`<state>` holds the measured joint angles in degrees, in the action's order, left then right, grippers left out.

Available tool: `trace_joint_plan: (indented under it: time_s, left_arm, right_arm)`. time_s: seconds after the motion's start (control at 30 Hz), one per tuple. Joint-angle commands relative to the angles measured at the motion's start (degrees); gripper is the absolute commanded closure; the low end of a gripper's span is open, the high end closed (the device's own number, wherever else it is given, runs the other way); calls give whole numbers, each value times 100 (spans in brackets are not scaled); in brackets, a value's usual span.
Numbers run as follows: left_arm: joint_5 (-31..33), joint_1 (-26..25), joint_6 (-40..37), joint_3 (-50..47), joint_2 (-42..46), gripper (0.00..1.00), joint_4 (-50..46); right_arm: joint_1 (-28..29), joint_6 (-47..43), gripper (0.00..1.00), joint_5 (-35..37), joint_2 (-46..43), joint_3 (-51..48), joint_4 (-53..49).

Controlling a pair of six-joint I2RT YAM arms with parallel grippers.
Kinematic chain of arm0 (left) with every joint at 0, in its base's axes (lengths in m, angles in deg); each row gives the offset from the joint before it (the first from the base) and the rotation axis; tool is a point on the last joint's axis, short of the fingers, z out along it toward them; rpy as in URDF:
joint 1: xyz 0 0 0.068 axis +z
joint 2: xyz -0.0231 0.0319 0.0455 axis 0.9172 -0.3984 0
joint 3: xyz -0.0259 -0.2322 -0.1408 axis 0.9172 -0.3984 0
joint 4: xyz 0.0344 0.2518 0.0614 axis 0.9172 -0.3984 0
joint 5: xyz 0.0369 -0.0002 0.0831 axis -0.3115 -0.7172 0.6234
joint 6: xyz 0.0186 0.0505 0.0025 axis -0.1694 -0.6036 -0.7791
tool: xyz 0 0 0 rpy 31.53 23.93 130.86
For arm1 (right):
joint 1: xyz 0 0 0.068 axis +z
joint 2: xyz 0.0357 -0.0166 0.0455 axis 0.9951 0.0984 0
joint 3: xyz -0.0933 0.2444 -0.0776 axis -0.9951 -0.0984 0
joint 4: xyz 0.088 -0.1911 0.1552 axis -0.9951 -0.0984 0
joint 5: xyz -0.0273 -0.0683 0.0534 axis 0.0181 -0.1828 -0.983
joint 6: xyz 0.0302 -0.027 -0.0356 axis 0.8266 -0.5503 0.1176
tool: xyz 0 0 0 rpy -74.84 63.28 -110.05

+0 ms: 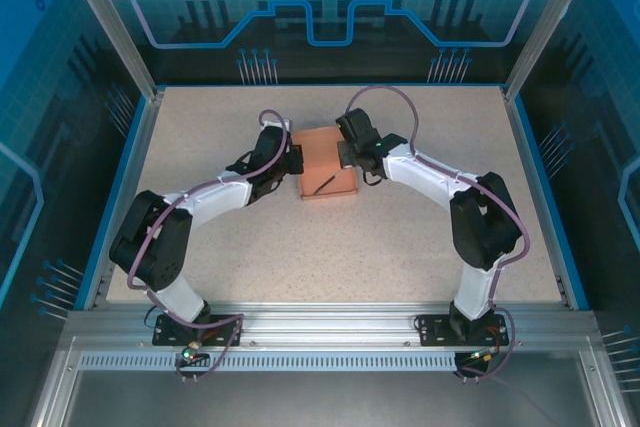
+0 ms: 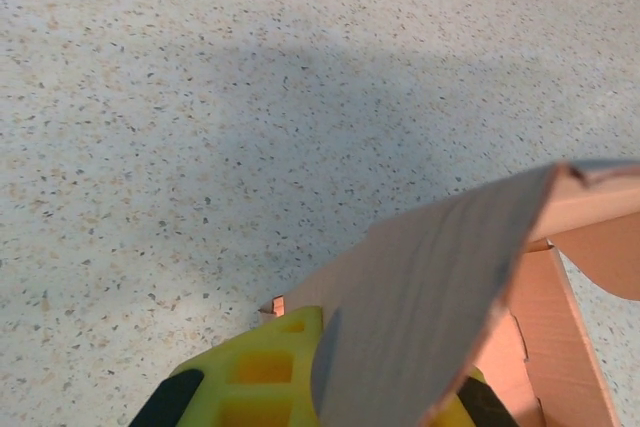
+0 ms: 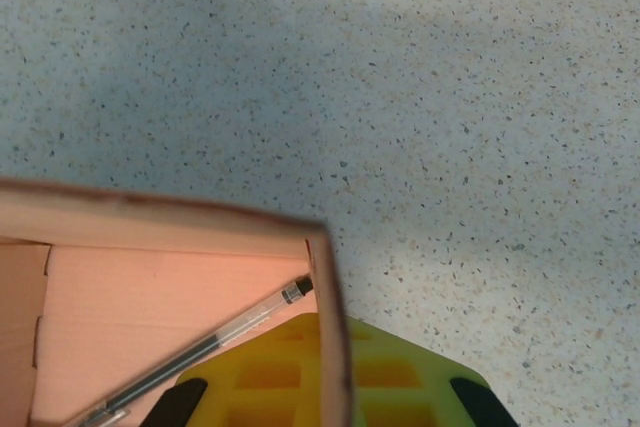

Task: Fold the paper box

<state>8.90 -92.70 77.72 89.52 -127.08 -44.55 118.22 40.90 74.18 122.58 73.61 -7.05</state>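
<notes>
From above, the paper box (image 1: pixel 325 159) sits on the table (image 1: pixel 400 247) at mid-depth, between the two arms. The left gripper (image 1: pixel 293 160) meets its left side and the right gripper (image 1: pixel 346 153) meets its right side near the far corner. The box is thus braced from both sides, probably to keep the walls steady while they are shaped. A pen (image 1: pixel 322 185) lies inside, toward the front wall. Bare table surrounds the box, with the most room toward the near edge; the arms themselves take up the space to left and right.

In the left wrist view, the left gripper (image 2: pixel 370 392) is closed on a flap (image 2: pixel 430 277) of the paper box (image 2: pixel 545 347). The cardboard rises from between the yellow pads (image 2: pixel 260 377) and bows away, its far edge free in the air. The pinch looks meant to bend that flap along its crease. The speckled table (image 2: pixel 200 97) beyond it leaves room to swing.

In the right wrist view, the right gripper (image 3: pixel 333 377) is closed on a side wall (image 3: pixel 330 287) at a corner of the box, the thin edge running up between its pads (image 3: pixel 260 372). The pen (image 3: pixel 200 347) lies slantwise on the box floor (image 3: pixel 150 282), one end just beside that corner, so a flap folded inward would likely land on it. Outside the wall the table (image 3: pixel 450 97) is open.
</notes>
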Motion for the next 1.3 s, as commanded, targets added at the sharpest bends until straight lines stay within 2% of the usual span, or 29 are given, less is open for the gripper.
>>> trace_joint_plan:
  time_s: [0.0,0.53,0.9,1.27]
  left_arm:
    - [634,-97,263,-125,62,100,494]
    - [1728,-637,204,-810,-95,100,1444]
    - [2359,-1095,428,-1264,-154,100,1923]
    - [2748,-1449,684,-1645,-338,100,2289]
  right_arm:
    - [16,318,100,105,118,110,169]
    - [111,558,100,-145,-48,-1032,1916]
    - [270,567,100,-29,-257,-1775,2541]
    - [334,193,100,-138,-407,-2436,3193]
